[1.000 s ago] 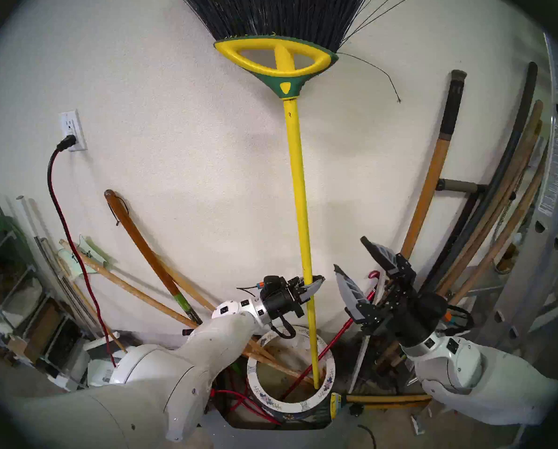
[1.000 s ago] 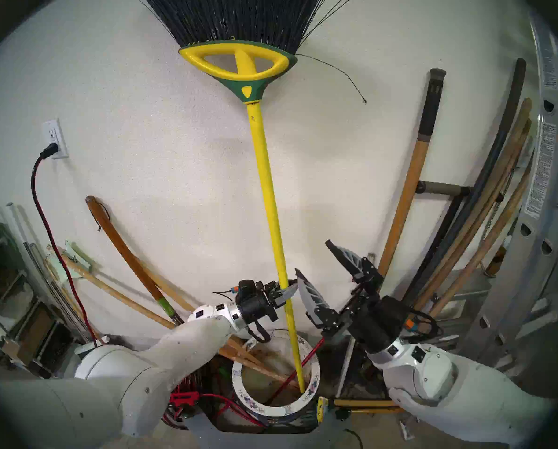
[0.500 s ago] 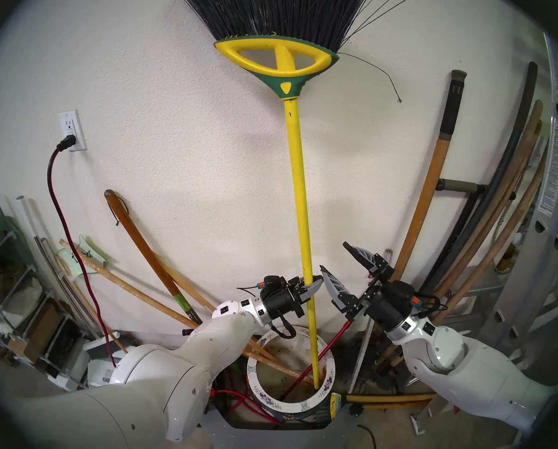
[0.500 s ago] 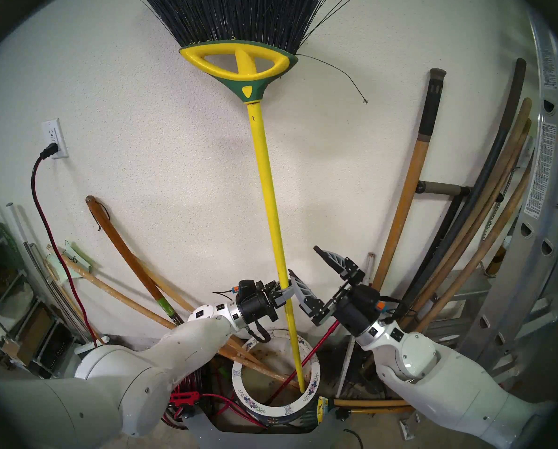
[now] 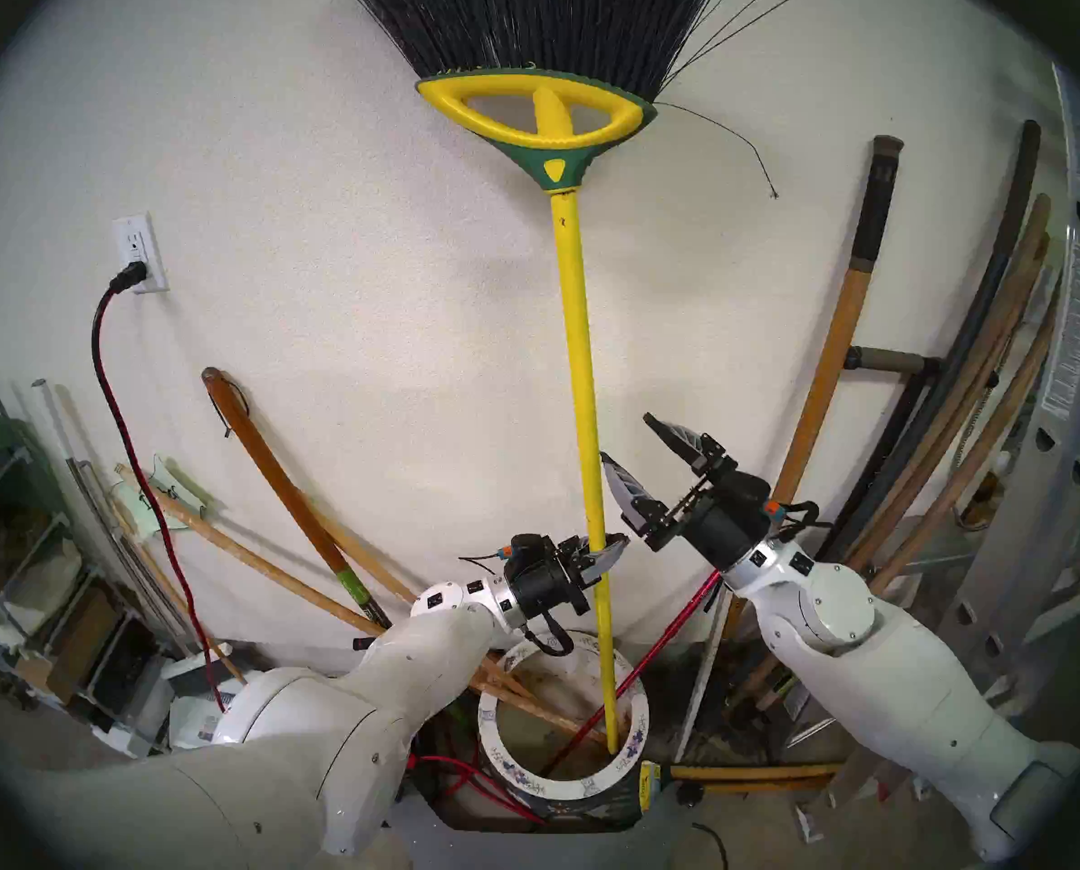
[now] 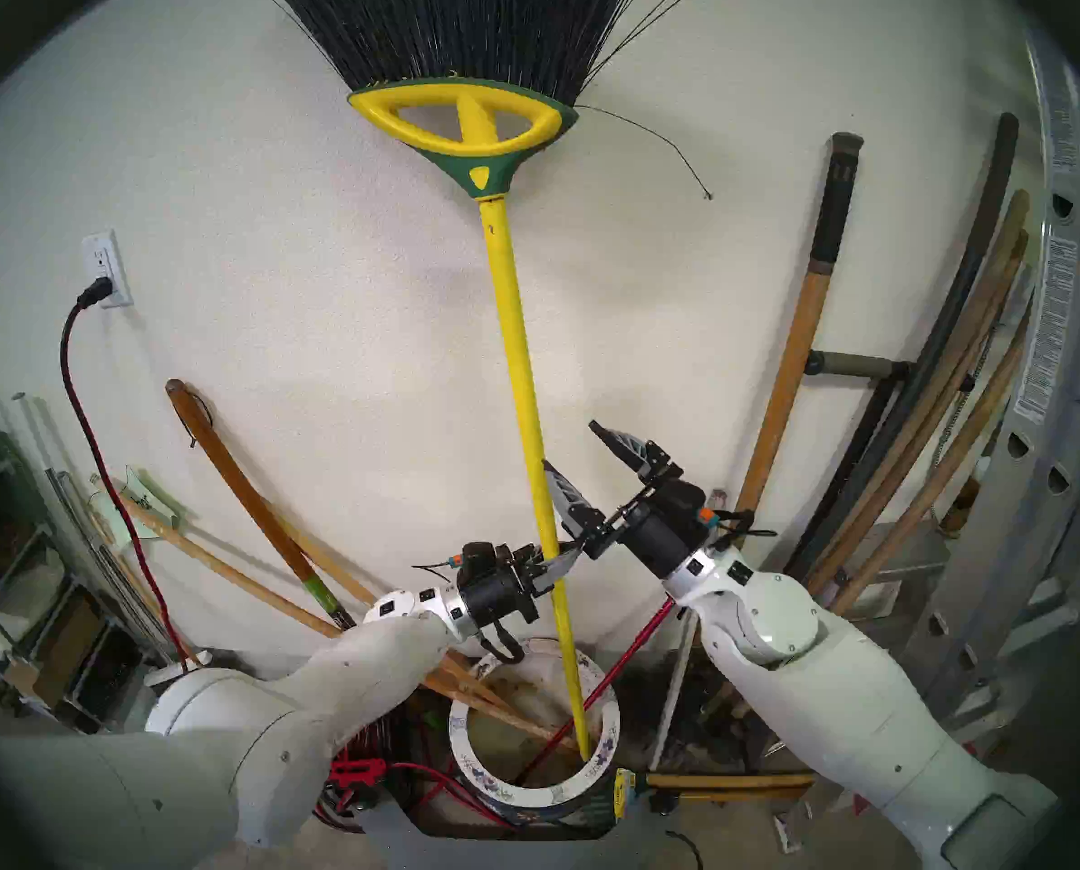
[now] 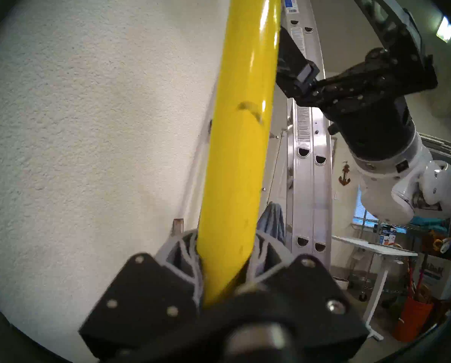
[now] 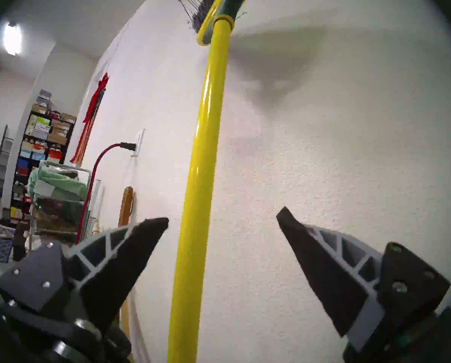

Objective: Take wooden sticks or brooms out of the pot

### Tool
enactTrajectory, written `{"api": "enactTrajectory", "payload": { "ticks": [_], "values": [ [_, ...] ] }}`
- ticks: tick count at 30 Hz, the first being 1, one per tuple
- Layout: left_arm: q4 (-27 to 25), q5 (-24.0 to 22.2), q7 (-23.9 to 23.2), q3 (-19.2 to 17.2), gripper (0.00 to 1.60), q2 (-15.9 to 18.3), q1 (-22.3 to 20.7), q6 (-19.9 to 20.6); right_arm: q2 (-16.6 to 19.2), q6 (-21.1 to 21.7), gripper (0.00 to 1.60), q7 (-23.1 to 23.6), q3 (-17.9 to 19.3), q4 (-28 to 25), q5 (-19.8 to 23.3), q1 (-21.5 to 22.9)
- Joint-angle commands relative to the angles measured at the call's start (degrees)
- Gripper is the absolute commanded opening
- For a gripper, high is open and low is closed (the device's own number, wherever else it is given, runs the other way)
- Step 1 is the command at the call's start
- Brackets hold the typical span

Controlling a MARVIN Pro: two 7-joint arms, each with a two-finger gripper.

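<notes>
Bright, even indoor light; soft shadows on the textured white wall (image 5: 336,285); fisheye bending, dark rims, blurred near edges.

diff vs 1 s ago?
The right claw, jaws open, sank a little and swung in toward the broom pole; the pole now stands between its fingers, not yet gripped. Nothing was taken or released. The left claw stayed shut on the pole at the same height, and the broom's foot is still in the pot.

Broom (image 5: 578,360): glossy yellow pole, plastic head, stiff black bristles. Wall (image 5: 349,285): rough matt texture. Pot (image 5: 588,787): glazed ceramic. Ladder (image 7: 308,150): bare metal. Poles (image 5: 255,561): wood.
</notes>
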Motion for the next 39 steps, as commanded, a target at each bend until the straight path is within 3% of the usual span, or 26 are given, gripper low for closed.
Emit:
{"api": "enactTrajectory", "payload": {
  "ticks": [1,15,16,17,19,22,28,39],
  "values": [
    [-1.3,-0.4,-2.2,0.1,0.00,-1.0,-1.3,0.0,-6.3,4.5,1.60,4.0,-0.5,2.2,0.0,6.7],
    [-1.3,-0.5,-2.8,0.0,0.00,-1.0,-1.3,0.1,-14.3,12.2,1.60,12.7,-0.9,10.8,-0.9,15.7],
    [-1.3,-0.5,-2.9,0.0,0.00,-1.0,-1.3,0.1,-14.1,12.3,0.67,13.4,-2.4,12.7,-0.5,18.2],
    [-1.2,-0.6,-3.0,0.0,0.00,-1.0,-1.4,0.1,-15.0,12.5,0.00,14.3,-1.4,13.2,-0.9,17.8],
    [-1.2,-0.6,-3.2,-0.1,0.00,-1.0,-1.4,0.1,-15.6,12.6,0.00,14.9,-0.5,13.5,-1.1,17.3],
    [-1.0,-0.9,-3.8,-0.2,0.00,-1.0,-1.5,0.2,-15.3,11.6,0.00,18.5,-2.0,17.6,0.4,20.6],
    [-0.4,-1.3,-4.7,-0.3,0.00,-1.0,-1.8,0.1,-14.7,9.9,0.00,22.5,-0.2,20.1,2.7,20.0],
    [0.0,-1.9,-5.1,0.0,0.00,-1.0,-2.1,-0.1,-12.8,7.7,0.00,24.7,3.6,20.9,5.3,17.5]
  ]
}}
